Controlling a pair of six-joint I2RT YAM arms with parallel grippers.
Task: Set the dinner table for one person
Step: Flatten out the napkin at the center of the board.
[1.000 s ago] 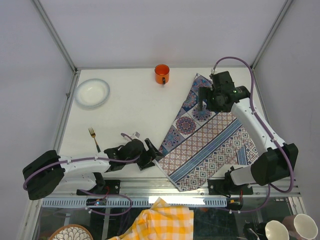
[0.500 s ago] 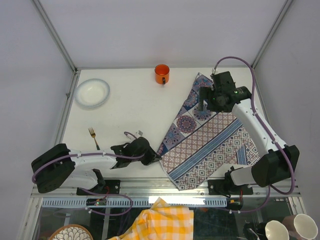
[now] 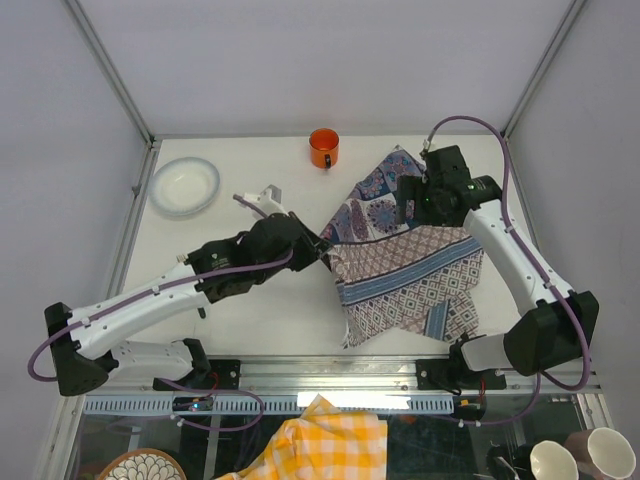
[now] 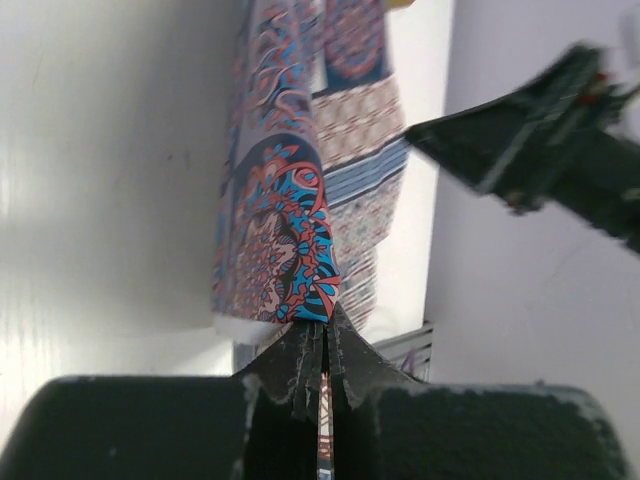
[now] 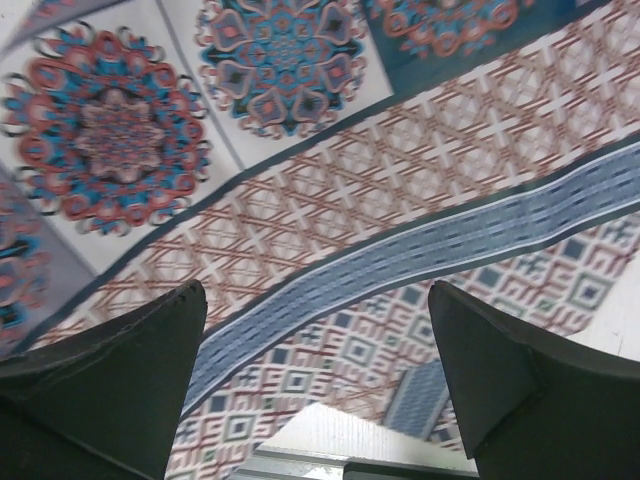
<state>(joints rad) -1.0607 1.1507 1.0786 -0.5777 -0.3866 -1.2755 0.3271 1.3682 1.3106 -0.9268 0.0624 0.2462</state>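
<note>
White worktop (image 3: 270, 190) fills the middle of the top view, matte and plain, with aluminium rails (image 3: 133, 200) along its edges, grey walls behind and the arm bases on the near edge. Left tool (image 3: 322, 250) is closed tight on a corner of the patterned cloth (image 3: 400, 270). In the left wrist view, left tool (image 4: 322, 345) has both fingertips pressed together with the cloth edge pinched between them, and the patterned cloth (image 4: 285, 220) runs away from the tips as a narrow, folded ridge with bare worktop (image 4: 110, 180) on its left. Left arm reaches diagonally from the near left corner to about mid worktop. Right tool (image 3: 405, 212) is over the far part of the same cloth with jaws spread wide and nothing between them. In the right wrist view, right tool (image 5: 315, 290) shows two dark fingers far apart, with patterned cloth (image 5: 300, 200) below showing medallions, red lattice and a blue stripe. Can't tell if the tips touch the fabric. Cloth sits on the right half of the worktop, bunched and partly folded over itself, with one flap turned to show its paler side. Orange mug (image 3: 323, 148) is upright near the far edge, just beyond the cloth and apart from it. White bowl (image 3: 184, 185) is at the far left, well apart from both tools. Below the near rail are a yellow checked cloth (image 3: 320, 440) and pale cups (image 3: 585, 458) at the lower right.
</note>
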